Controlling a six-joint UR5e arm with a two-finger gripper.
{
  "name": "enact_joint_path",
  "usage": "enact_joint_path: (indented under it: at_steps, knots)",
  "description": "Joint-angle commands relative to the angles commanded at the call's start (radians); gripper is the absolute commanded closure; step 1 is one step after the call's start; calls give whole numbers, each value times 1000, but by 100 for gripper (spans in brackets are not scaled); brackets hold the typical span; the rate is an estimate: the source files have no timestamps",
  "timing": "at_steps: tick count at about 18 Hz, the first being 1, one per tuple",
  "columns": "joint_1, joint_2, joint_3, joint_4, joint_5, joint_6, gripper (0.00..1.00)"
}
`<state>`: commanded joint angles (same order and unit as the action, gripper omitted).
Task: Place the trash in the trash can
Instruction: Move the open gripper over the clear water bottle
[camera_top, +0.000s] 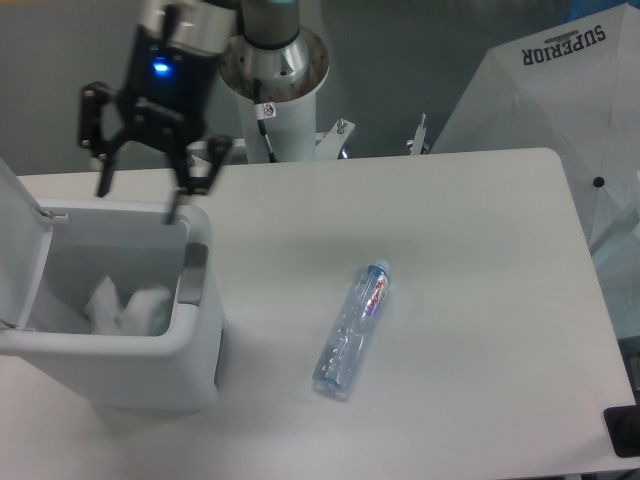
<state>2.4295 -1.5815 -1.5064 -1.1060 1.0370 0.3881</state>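
While the arm's upper links run out of the top edge of the frame, the pincer (140, 204) shows in full at the upper left, its two dark fingers (104, 172) spread wide apart and holding nothing, hanging just above the far rim of the trash can (150, 375). That white bin sits at the lower left of the worktop (450, 250) and is cut off by the left edge of the picture; its flip lid (20, 235) stands raised and is only partly in view, and a grey tab (192, 272) lies along its right rim. Down inside the bin rests pale, crumpled clear material (125, 305), which looks like the wrapper; it is hard to make out against the white walls, and no green strip can be picked out on it. It lies below the pincer and well apart from the fingers. The bottle (352, 330) lies on its side near the middle of the worktop, lower right of the pincer and well apart from both it and the bin. It is clear and crushed, with a bluish cap pointing toward the upper right and a red-purple label near that end. A white cover with dark lettering (545, 95) fills the upper right corner, cut off by the frame.
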Motion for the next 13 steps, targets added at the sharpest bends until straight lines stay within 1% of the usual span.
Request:
enact_joint_path:
  at_steps: [1,3,6,7,11,13]
  knots:
    - [25,-6,3,0,0,0,0]
    - [69,-41,9,2,0,0,0]
    - [115,-67,9,6,3,0,0]
    - [127,-90,11,8,18,9,0]
    - [152,-155,20,3,113,87,0]
    - [158,-187,21,3,143,115,0]
